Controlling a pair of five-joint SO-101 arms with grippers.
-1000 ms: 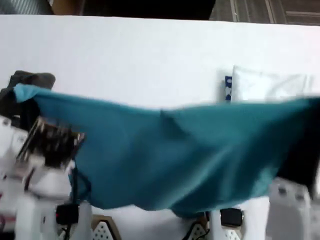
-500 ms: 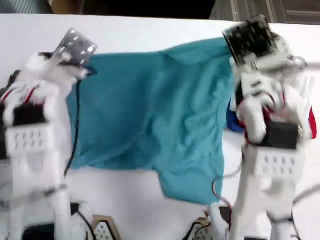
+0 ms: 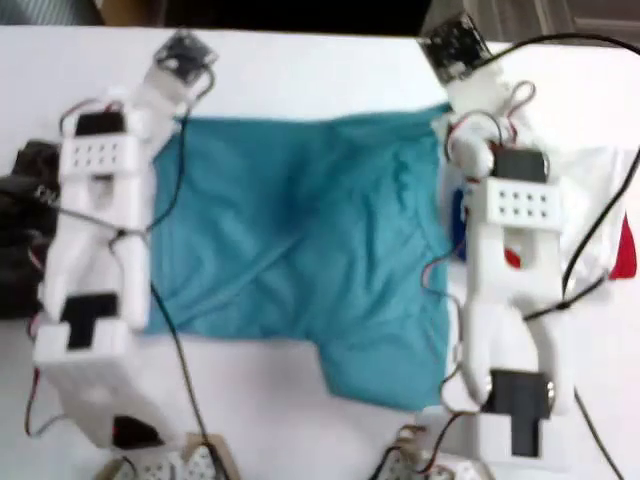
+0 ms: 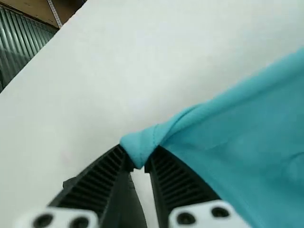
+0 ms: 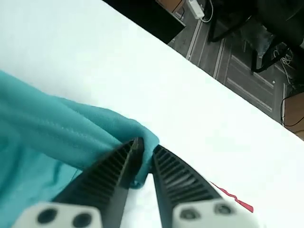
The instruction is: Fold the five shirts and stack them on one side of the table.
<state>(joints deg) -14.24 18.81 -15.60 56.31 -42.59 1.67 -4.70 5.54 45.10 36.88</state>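
Since a second ago the soft teal knit shirt [image 3: 300, 230] has gone from hanging stretched in the air between the arms to lying spread on the flat white table [image 3: 300, 70], and both arms have swung out toward the far edge. It now rests open across the middle of the table, its body rumpled in shallow folds and one lower part trailing toward the near side. The white left arm [image 3: 100, 200] lies along the shirt's left border, and the white right arm [image 3: 515, 250] along its right. Under the right arm sits a pile of folded white cloth with blue and red edges [image 3: 605, 180], probably shirts already done. A dark crumpled garment [image 3: 22, 195] lies at the table's left edge, beside the left arm. The left gripper [image 4: 137, 159] is nipped narrowly on a bunched far corner of the shirt, and the right gripper [image 5: 145, 147] is closed the same way on the opposite far corner. The fabric looks light, limp and quick to wrinkle (it sags wherever it is not held), so it should drag easily over the smooth table but will not keep a shape by itself. Hems, seams and corners look the surest places to pinch, with both ends held so the cloth stays taut while folding.
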